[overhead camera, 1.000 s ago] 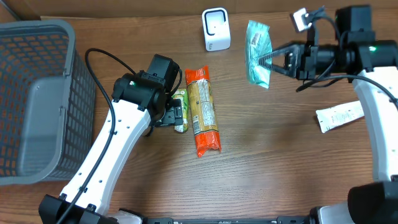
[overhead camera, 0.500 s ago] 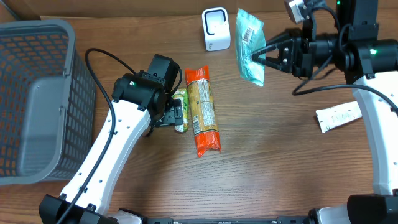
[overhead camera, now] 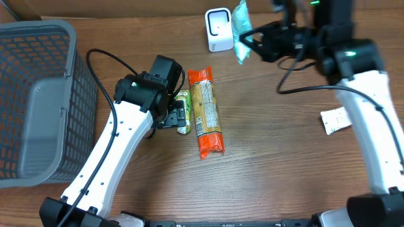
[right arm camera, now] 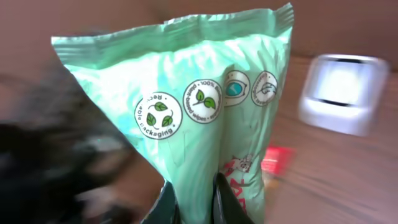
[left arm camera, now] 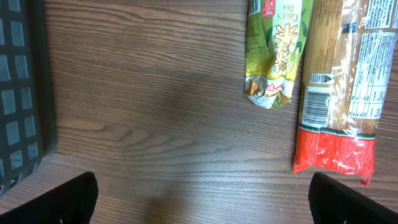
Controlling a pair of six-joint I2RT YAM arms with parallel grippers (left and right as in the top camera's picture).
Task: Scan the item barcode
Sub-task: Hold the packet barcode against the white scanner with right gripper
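Two fingers (right arm camera: 225, 200) of the right gripper (right arm camera: 195, 202) pinch the middle of the green pouch (right arm camera: 186, 118), holding it raised just beside the white scanner (overhead camera: 219, 29). Well apart from the scanner, the left gripper (left arm camera: 199, 205) hovers with its fingers spread wide, gripping nothing, near a green tea sachet (left arm camera: 273, 56) and an orange pasta pack (left arm camera: 339, 93)

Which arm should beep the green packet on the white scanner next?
Right. The right gripper is shut on the green packet, right beside the white scanner. The left gripper is open and empty, by the green tea packet.
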